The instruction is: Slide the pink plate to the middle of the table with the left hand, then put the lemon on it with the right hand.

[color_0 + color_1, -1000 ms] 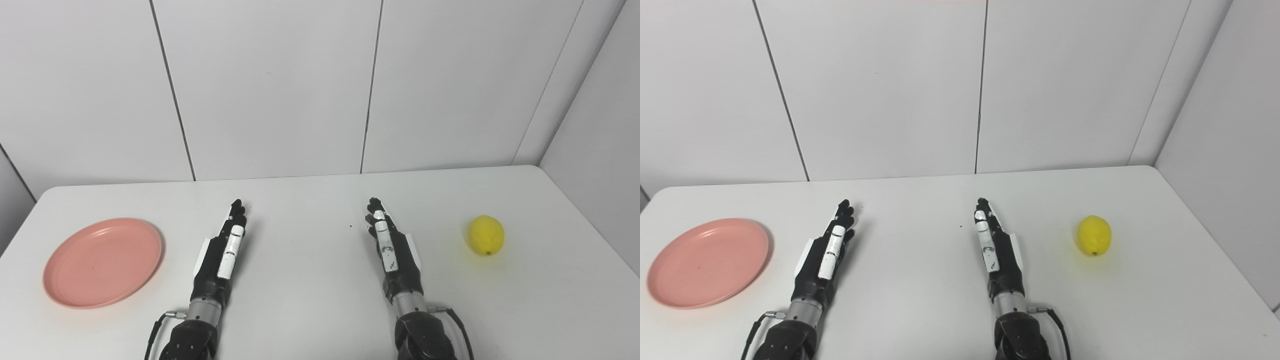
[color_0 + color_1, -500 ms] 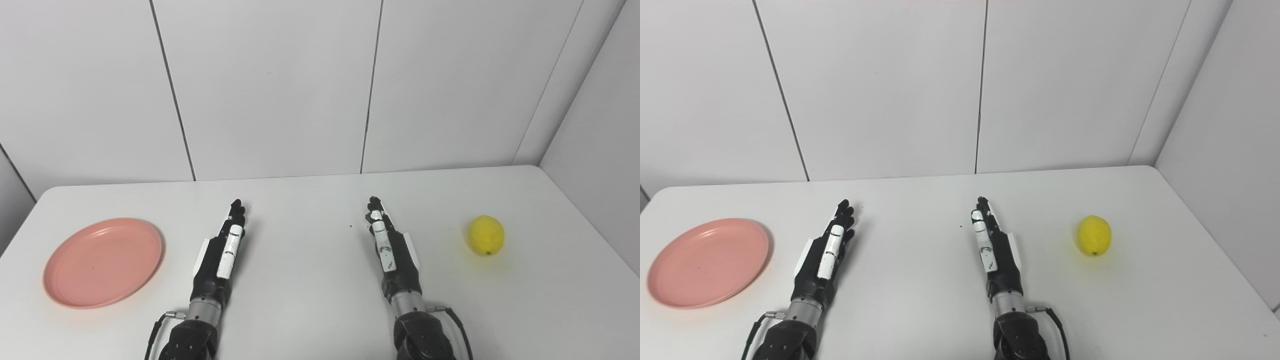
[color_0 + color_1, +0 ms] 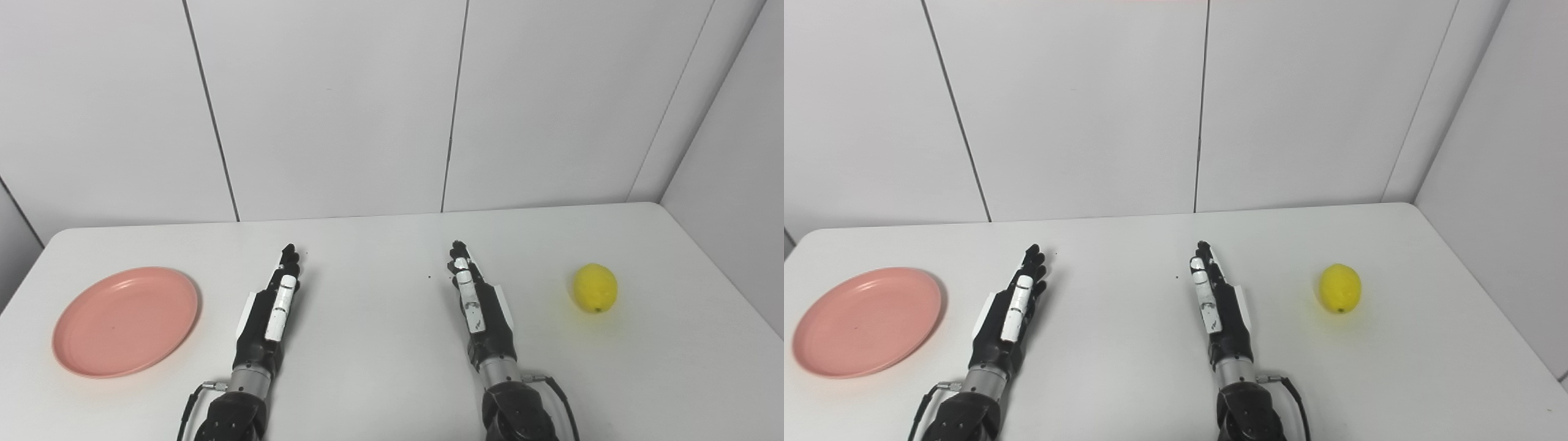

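A pink plate [image 3: 125, 320] lies on the white table [image 3: 380, 343] at the far left. A yellow lemon [image 3: 595, 287] lies at the right. My left hand [image 3: 269, 312] rests low over the table right of the plate, fingers straight and pointing away, open and empty. My right hand [image 3: 481, 306] rests the same way left of the lemon, open and empty. Neither hand touches the plate or the lemon. The same scene shows in the right eye view, with the plate [image 3: 866, 320] and the lemon [image 3: 1340, 288].
White wall panels [image 3: 392, 104] stand behind the table's far edge and along its right side. A small dark speck [image 3: 430, 277] lies on the table between the hands.
The right hand's fingers have drawn slightly closer together and straightened. The left hand, the plate and the lemon have not moved.
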